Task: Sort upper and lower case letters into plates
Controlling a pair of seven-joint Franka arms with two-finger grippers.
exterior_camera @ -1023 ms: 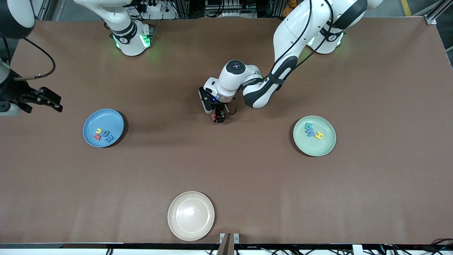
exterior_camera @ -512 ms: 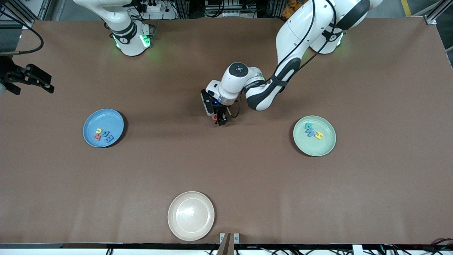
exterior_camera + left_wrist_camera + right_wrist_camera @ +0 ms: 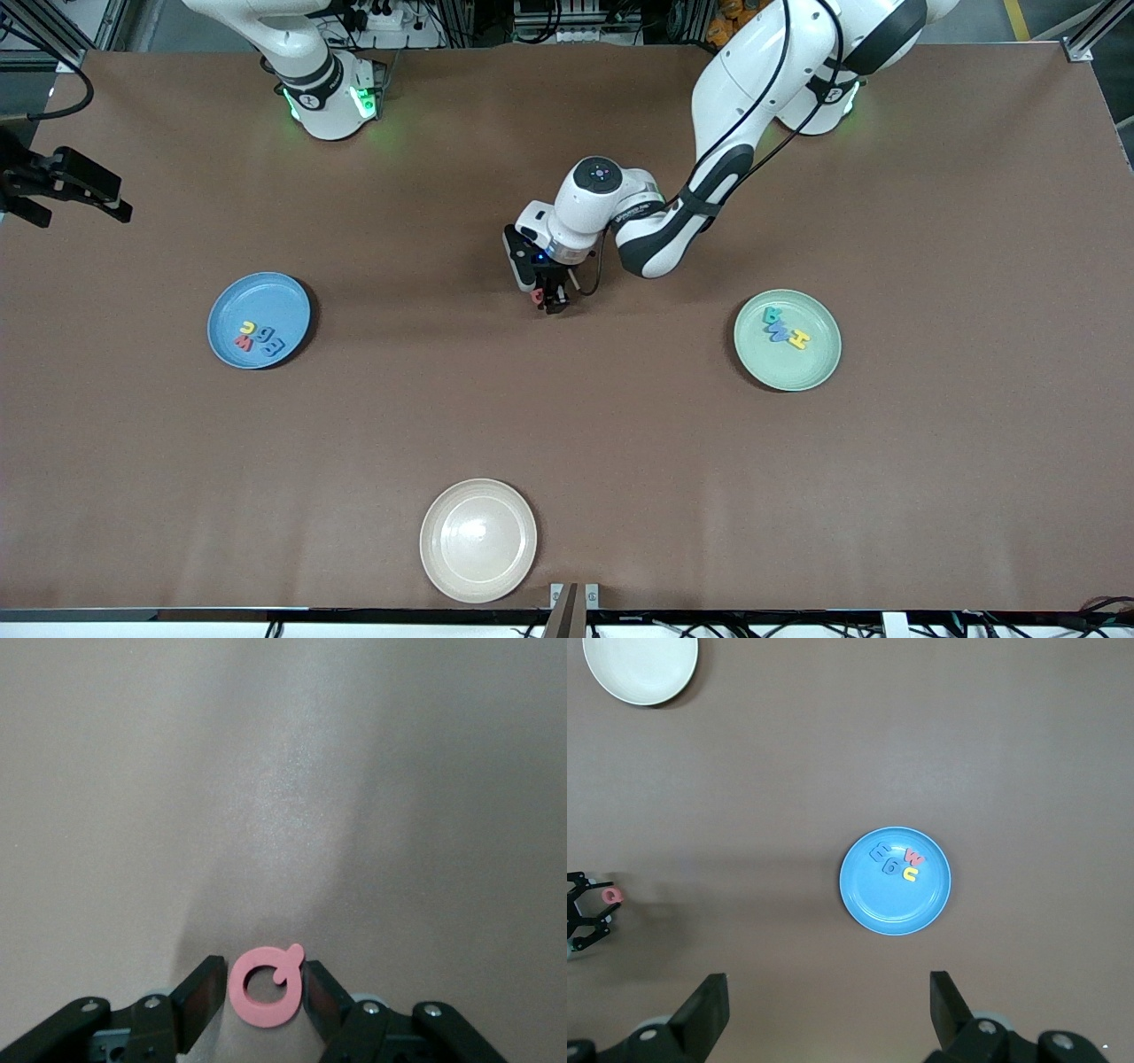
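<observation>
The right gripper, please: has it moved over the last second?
Yes. The right gripper has drawn away from the sky blue plate, toward the robots' bases.

Wide rectangular table with matte brown covering (image 3: 886, 496), evenly lit with soft shadows. Aluminium framing rail (image 3: 1094, 31) at its corner toward the left arm's end. Tangle of black cables and a white power strip (image 3: 390, 18) above the table's top edge.

Loose letter (image 3: 537, 296): you find it on the table (image 3: 620, 425) mid-way between the two plates, between the left gripper's (image 3: 549, 299) fingers.
Plate with four letters (image 3: 259, 319): toward the right arm's end.
Plate with three letters (image 3: 787, 340): toward the left arm's end.
Third plate (image 3: 478, 540): nearest your front camera.
Right gripper (image 3: 80, 190): over the table's edge.
</observation>
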